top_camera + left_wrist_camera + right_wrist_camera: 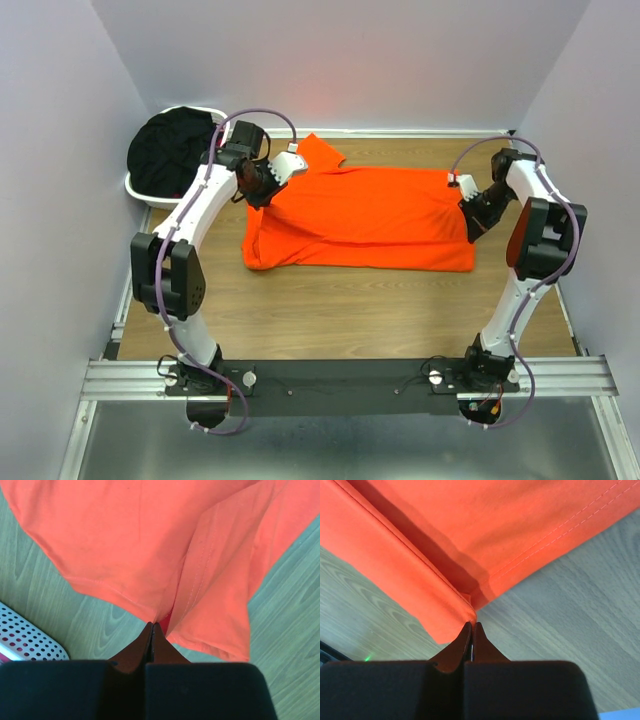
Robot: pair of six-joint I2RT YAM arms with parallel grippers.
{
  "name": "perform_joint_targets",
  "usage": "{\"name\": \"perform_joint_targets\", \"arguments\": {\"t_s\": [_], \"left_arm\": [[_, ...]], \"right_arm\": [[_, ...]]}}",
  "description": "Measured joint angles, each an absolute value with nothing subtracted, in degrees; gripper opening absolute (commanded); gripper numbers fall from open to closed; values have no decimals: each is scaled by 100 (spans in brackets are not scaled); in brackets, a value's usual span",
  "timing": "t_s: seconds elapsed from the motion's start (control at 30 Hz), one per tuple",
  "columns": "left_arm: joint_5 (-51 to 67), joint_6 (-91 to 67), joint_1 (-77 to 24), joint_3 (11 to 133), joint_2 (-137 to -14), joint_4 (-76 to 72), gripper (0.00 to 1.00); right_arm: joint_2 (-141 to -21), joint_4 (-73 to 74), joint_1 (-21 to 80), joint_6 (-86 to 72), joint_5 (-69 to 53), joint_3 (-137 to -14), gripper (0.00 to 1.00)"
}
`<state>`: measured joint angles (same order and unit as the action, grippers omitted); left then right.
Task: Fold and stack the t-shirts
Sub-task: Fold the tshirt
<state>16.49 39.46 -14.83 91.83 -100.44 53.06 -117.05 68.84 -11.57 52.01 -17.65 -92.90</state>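
An orange t-shirt [370, 215] lies spread across the wooden table, one sleeve pointing to the back left. My left gripper [262, 185] is at its left end, shut on a pinch of the orange cloth [150, 540]; its jaws [152, 625] meet at a fold. My right gripper [472, 215] is at the shirt's right edge. It is shut too, its tips [472, 625] nipping the hemmed corner of the orange cloth [495, 525]. Black t-shirts [170, 150] are heaped in the basket at the back left.
The white plastic laundry basket [150, 195] stands at the table's back left corner, close behind my left arm; its perforated wall [25, 640] shows in the left wrist view. Walls close in on three sides. Bare wood [350, 310] lies between the shirt and the arm bases.
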Motion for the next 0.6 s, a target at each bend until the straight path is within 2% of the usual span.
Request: {"name": "perform_joint_targets", "arguments": {"t_s": [0.17,0.23,0.27,0.3,0.4,0.6], "left_arm": [[1645,3964,-1463,9183,-10239,5179,1],[1640,3968,-1461,9192,-10370,5144,13],[1623,3975,-1457,9198,-10416,5122,22],[1603,3990,-1455,9223,-10481,5107,37],[1586,4001,-1393,9336,-10628,5085,52],[1890,4136,-871,9214,-10383,5334,58]], "right_arm": [[-11852,6851,-1157,5103,-1769,-9369,1],[-11887,6827,-1157,5072,-1769,-9373,2],[-11900,6818,-1157,5050,-1769,-9378,3],[-11926,6812,-1157,4998,-1769,-9402,6],[-11994,6779,-1157,4904,-1774,-9509,7],[-12044,6700,-1157,4772,-1785,-9598,7]]}}
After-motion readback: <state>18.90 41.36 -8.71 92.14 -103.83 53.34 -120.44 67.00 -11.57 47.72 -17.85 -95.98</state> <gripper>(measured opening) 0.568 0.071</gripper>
